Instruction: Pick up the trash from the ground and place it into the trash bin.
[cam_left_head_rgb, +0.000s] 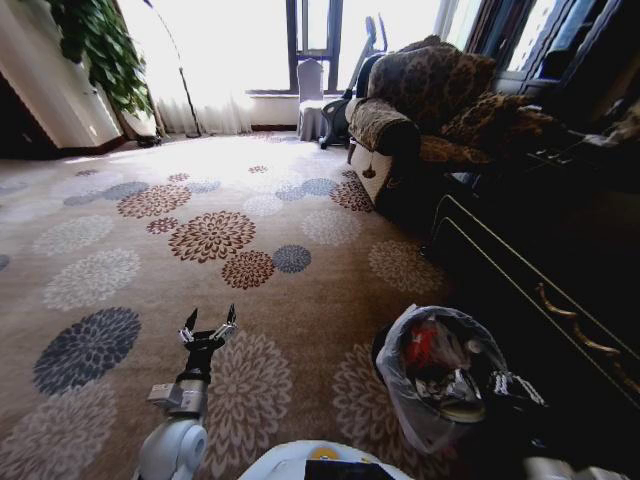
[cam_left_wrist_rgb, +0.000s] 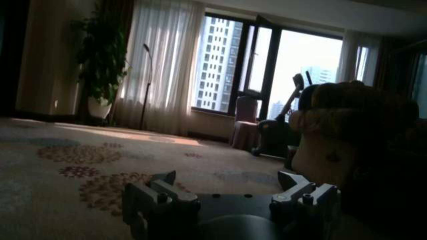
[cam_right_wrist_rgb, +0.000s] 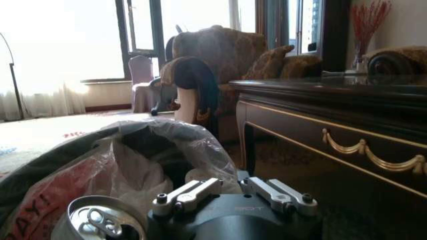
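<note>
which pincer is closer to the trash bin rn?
Right. The right pincer sits at the trash bin rim; the left pincer hangs open over carpet, well off to its side.

The head view looks down and forward over the patterned carpet (cam_left_head_rgb: 200, 250), with the armchair (cam_left_head_rgb: 420, 100) far ahead by the window. The left wrist view sits low over the carpet, facing the same armchair (cam_left_wrist_rgb: 340, 130) and window (cam_left_wrist_rgb: 267, 75) from farther back. The right wrist view looks from right against the trash bin (cam_right_wrist_rgb: 133, 155), past it to that armchair (cam_right_wrist_rgb: 213, 65).
</note>
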